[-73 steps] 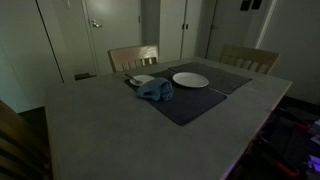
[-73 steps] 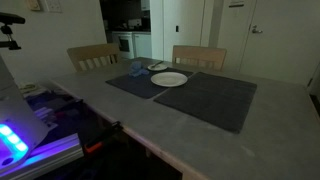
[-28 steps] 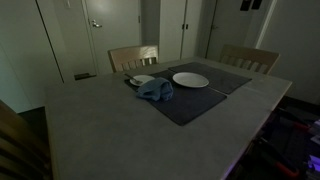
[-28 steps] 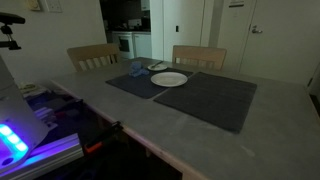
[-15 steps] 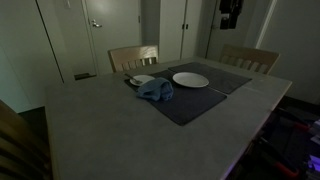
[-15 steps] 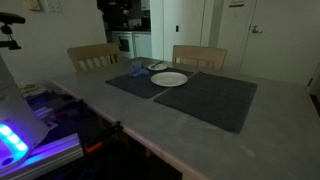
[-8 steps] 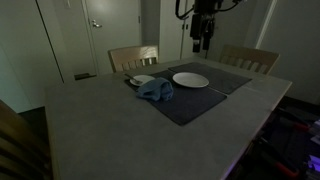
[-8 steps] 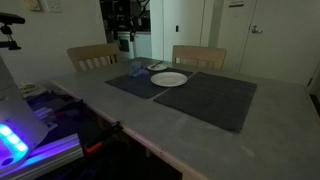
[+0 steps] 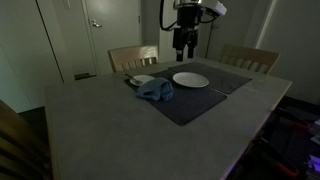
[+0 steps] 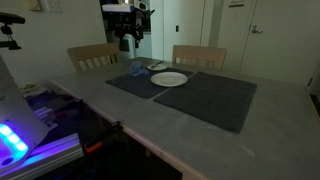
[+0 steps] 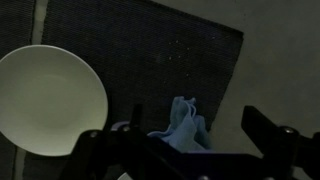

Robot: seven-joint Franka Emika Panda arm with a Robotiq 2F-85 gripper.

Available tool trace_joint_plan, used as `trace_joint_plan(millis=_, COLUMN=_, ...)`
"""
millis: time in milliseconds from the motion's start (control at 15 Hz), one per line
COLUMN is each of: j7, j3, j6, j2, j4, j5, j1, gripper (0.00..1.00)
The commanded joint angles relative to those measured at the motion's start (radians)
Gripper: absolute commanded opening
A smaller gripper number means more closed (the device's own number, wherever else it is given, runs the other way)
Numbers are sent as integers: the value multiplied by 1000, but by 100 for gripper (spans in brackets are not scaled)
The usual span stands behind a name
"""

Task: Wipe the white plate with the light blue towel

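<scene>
The white plate (image 9: 190,80) lies on a dark placemat (image 9: 195,100) on the grey table; it also shows in the other exterior view (image 10: 169,79) and at the left of the wrist view (image 11: 45,100). The light blue towel (image 9: 155,91) lies crumpled beside it, seen too in an exterior view (image 10: 135,70) and low in the wrist view (image 11: 185,128). My gripper (image 9: 184,47) hangs open and empty in the air above the plate and towel; in the wrist view its fingers (image 11: 185,150) frame the towel far below.
A small white dish (image 9: 141,80) sits next to the towel. A second dark placemat (image 10: 215,100) lies alongside. Two wooden chairs (image 9: 133,57) (image 9: 250,58) stand at the table's far edge. Doors and walls stand behind.
My arm has come into view and the gripper has moved down and across, now hanging above the plate and towel. Plate and towel have not moved.
</scene>
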Motion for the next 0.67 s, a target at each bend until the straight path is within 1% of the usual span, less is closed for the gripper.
trace_joint_plan(millis=0, j7=4, j3=8, j6=-1, j2=-7, j4=-14, j5=-4, j1=-11, gripper=100)
trace_joint_plan(millis=200, j7=33, j3=6, j6=24, j2=12, j4=-13, j5=-34, j1=-8, gripper=100)
trace_joint_plan(millis=600, j7=82, j3=12, j6=64, j2=71, j4=42, j5=-28, j1=-1, gripper=100)
